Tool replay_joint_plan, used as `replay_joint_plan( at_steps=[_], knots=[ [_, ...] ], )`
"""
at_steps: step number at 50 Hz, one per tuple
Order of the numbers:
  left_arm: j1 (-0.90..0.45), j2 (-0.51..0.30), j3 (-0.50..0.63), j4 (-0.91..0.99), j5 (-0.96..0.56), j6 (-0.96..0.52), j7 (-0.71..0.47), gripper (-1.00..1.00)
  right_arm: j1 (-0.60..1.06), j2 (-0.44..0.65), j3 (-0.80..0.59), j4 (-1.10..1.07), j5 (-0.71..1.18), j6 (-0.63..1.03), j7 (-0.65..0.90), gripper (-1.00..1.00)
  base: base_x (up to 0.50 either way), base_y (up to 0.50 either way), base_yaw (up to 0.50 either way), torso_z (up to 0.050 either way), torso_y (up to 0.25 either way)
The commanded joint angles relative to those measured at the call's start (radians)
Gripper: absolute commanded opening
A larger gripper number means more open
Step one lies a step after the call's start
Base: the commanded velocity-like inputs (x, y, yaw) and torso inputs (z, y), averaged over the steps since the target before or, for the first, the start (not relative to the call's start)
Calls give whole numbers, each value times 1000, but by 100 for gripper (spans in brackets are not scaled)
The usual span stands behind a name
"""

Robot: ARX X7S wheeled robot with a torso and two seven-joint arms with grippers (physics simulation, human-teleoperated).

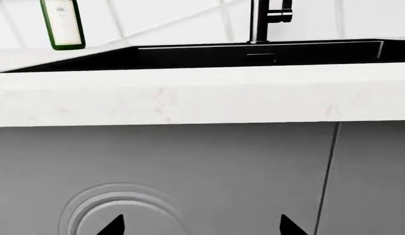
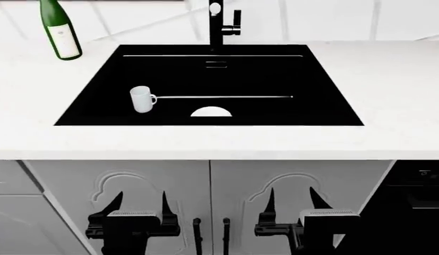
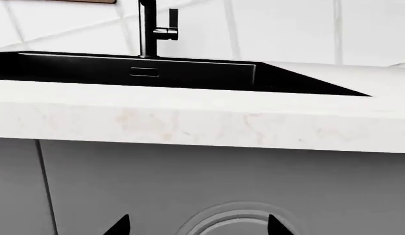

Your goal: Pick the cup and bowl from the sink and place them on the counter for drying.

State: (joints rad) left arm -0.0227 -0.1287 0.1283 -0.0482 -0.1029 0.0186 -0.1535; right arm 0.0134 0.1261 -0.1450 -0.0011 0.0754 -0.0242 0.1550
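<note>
While the small white cylindrical mug with its loop handle [image 2: 141, 99] stands upright on the floor of the big matte black rectangular sink [image 2: 318, 85], over on the left side of the basin, the plain white round bowl [image 2: 211, 111] sits to its right, close under the near wall, only its far half peeking over the rim! The two are apart, handle pointing toward the bowl's side. Around the basin runs the smooth white, faintly speckled countertop [image 2: 389, 79], tall black faucet [image 2: 219, 24] at the back edge, a green glass bottle with a pale label [image 2: 60, 29] standing on the far left corner. Down below, in front of the grey cabinet doors [image 2: 134, 180], the left gripper [image 2: 138, 204] hangs with fingers spread, nothing between them, and the right gripper [image 2: 293, 202] likewise spread wide, both well short of the sink.
</note>
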Motion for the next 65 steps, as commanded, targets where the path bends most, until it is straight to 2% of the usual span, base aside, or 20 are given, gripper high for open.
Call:
replay_joint_plan(
  at_steps=[1, 41, 48, 53, 54, 55, 65],
  knots=[
    [2, 3, 21, 20, 18, 6, -6, 100, -5, 6, -3, -38, -12, 30, 18, 100, 0, 0, 0, 50, 0],
    [-4, -22, 52, 90, -19, -58, -36, 100, -1, 28, -33, -63, 26, 54, 45, 100, 0, 0, 0, 50, 0],
    [-14, -24, 56, 98, 24, -101, -90, 100, -3, 31, -37, -67, 32, 54, 49, 100, 0, 0, 0, 0, 0],
    [-9, -29, 62, 101, 16, -95, -84, 100, -3, 33, -39, -66, 37, 52, 53, 100, 0, 0, 0, 0, 0],
    [218, 38, -107, 325, 67, -129, 15, 100, -160, -46, 35, -295, -147, 144, 0, 100, 0, 0, 0, 0, 0],
    [9, 120, -105, 98, 154, -87, 101, 100, -16, -115, 127, -66, -108, 61, -121, 100, 0, 0, 0, 0, 0],
    [-6, 95, -69, 130, 88, -138, 42, 100, -25, -80, 106, -114, -64, 89, -78, 100, 0, 0, 0, 0, 0]
  ],
)
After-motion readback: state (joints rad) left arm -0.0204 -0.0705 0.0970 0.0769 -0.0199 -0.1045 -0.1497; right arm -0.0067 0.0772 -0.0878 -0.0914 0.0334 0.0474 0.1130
